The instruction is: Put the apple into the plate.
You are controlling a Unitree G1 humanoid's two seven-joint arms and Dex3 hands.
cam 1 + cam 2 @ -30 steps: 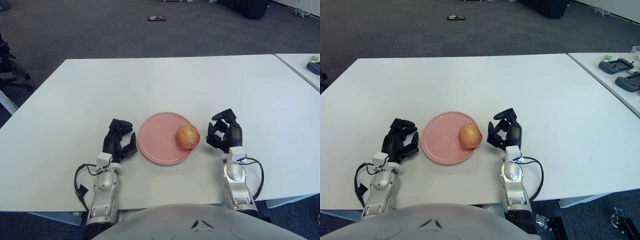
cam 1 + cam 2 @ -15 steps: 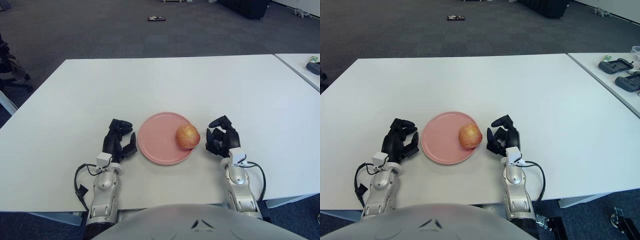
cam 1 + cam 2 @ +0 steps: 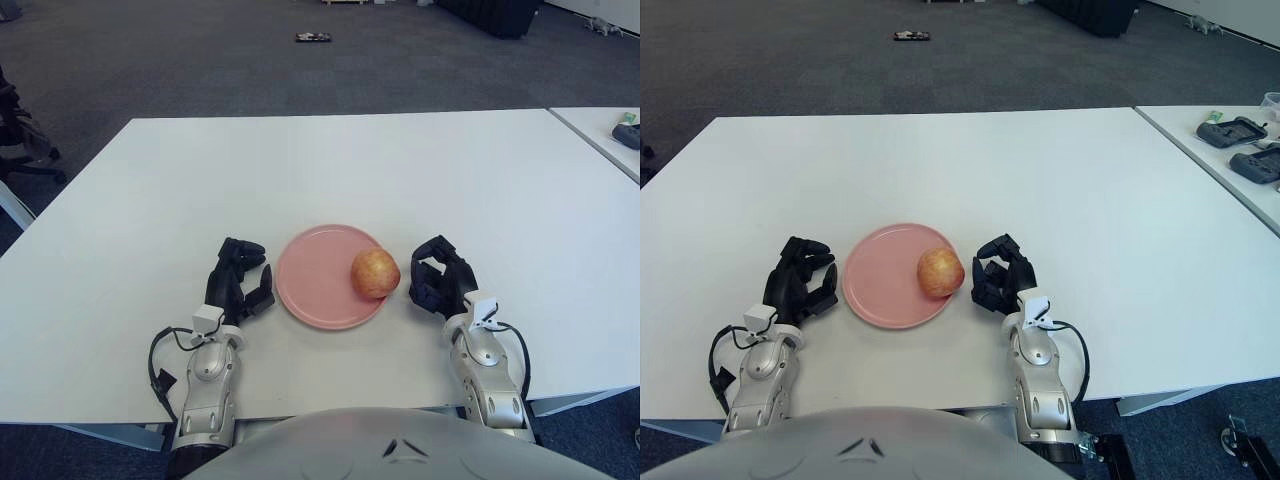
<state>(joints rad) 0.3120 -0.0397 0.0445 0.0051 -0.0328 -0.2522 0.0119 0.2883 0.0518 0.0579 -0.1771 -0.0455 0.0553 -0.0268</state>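
One apple (image 3: 375, 273) sits near the pink plate's (image 3: 315, 280) right edge, just left of the empty, loosely curled right hand (image 3: 441, 279); a careless brush could roll it off. The left hand (image 3: 239, 281) shows left of the plate.

- Round red-yellow apple (image 3: 375, 272) sits on the right part of the flat pink plate (image 3: 315, 280).
- Left robot hand (image 3: 240, 283) and right robot hand (image 3: 438, 279), fingers curled and holding nothing, flank the plate on the white table (image 3: 330, 170).

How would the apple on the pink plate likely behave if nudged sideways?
The apple is round, so it would probably roll rather than slide. It sits near the right edge of the plate, whose shallow rim looks unlikely to stop it. Its skin looks smooth, so perhaps slightly slippery. The right hand is beside it, not touching.
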